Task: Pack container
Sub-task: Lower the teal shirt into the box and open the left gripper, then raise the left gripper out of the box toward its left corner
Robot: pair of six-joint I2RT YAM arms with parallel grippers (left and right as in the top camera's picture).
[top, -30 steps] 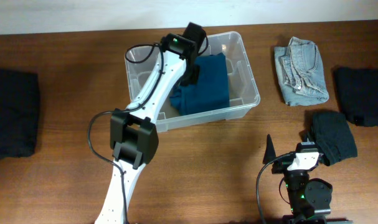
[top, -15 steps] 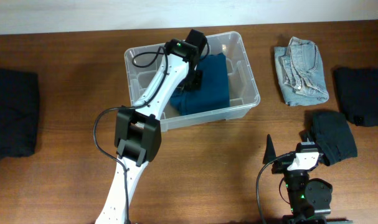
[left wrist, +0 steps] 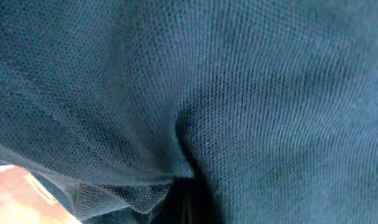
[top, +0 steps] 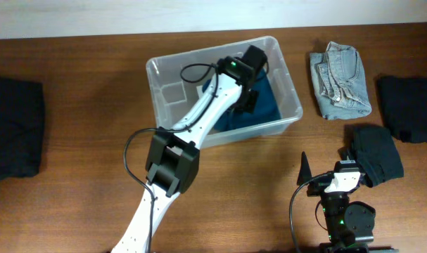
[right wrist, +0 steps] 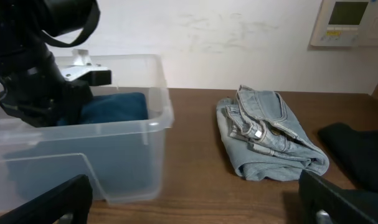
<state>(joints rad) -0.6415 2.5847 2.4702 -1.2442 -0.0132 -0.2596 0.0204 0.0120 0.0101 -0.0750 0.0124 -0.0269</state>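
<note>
The container [top: 154,70], a clear plastic bin, sits at the back middle of the table, with a white label [top: 176,92] on its base. A folded dark blue garment [top: 268,104] lies in its right half. My left arm reaches into the bin from above, and my left gripper [top: 250,97] is pressed down on that garment. The left wrist view shows almost only blue knit cloth [left wrist: 251,93], puckering into a fold at the shut jaws. Near the front right edge, my right gripper [top: 327,167] stands open and empty, facing the container [right wrist: 114,155].
Folded light blue jeans [top: 340,79] lie right of the bin. Black garments lie at the far left [top: 15,126], the far right [top: 409,109] and just beside the right gripper [top: 377,153]. A wall panel [right wrist: 347,22] hangs behind the table.
The left arm has swung right inside the bin. The container has slid right and turned a little, and the blue garment now lies against its right end.
</note>
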